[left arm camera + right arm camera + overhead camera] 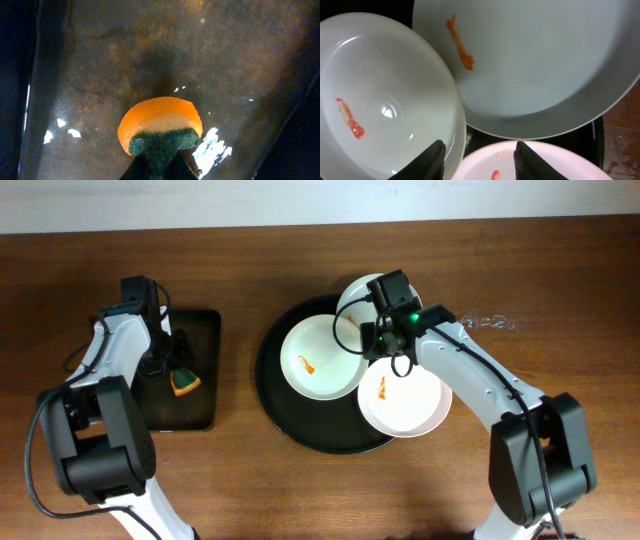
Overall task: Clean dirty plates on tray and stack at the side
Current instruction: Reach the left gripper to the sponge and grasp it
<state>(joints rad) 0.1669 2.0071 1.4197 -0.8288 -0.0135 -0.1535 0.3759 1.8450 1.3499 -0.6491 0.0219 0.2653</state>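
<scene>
Three white plates lie on the round black tray (277, 398). The left plate (318, 362) and the right plate (408, 402) each carry an orange-red smear. The back plate (358, 297) is partly hidden by my right arm. My right gripper (373, 340) is open and empty, low over the spot where the plates meet. In the right wrist view its fingers (480, 157) straddle the rims of two smeared plates (385, 95) (540, 162), with a third smeared plate (535, 65) above. My left gripper (178, 370) (160, 170) is shut on an orange sponge with a green pad (161, 125).
A rectangular black tray (200, 405) lies at the left under my left gripper and the sponge (183, 385); its wet glossy surface (125, 60) fills the left wrist view. Brown wood-grain tabletop (560, 300) surrounds both trays.
</scene>
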